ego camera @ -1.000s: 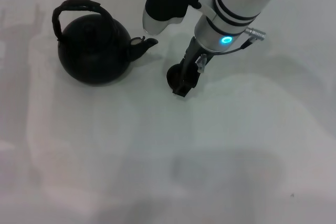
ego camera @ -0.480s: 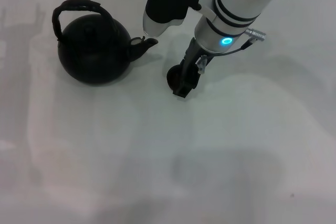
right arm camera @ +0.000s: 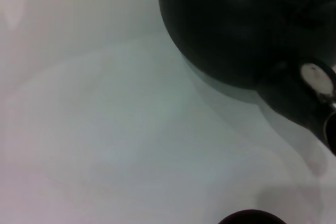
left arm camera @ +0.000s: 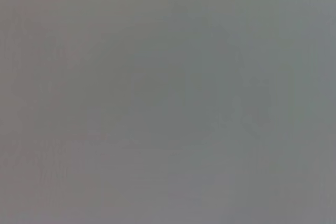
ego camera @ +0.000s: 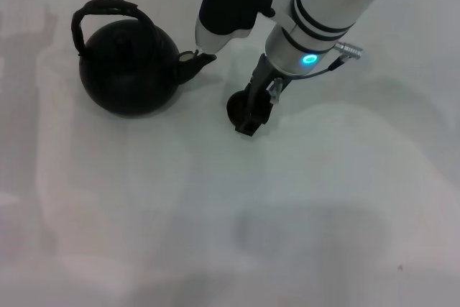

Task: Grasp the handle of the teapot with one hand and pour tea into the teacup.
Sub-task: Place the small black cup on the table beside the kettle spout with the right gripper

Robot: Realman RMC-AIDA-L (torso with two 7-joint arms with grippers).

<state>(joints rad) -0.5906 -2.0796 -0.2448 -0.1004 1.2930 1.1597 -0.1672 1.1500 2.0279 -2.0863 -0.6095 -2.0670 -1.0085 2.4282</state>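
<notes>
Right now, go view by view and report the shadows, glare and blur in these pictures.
Head view: sharp, even light, faint grey shadows on the white table, a glint on the round black teapot spout. Left wrist view: a featureless grey blur. Right wrist view: soft focus, a pale shadow beside the teapot, small black teacup cut off at the edge.

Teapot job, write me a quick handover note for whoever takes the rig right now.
Right hand: low over the teacup, which it largely hides; it is open.
Left hand: not in view; its wrist camera shows nothing usable.
Teapot: upright on the white table, to the robot's left of the cup, spout pointing toward it.
Handle: arched over the pot, nothing holding it.
Done: nothing of the pour; the pot is not lifted.
Left: grasp the handle, lift, tip the spout over the cup. The right arm probably needs to clear the cup first.
</notes>
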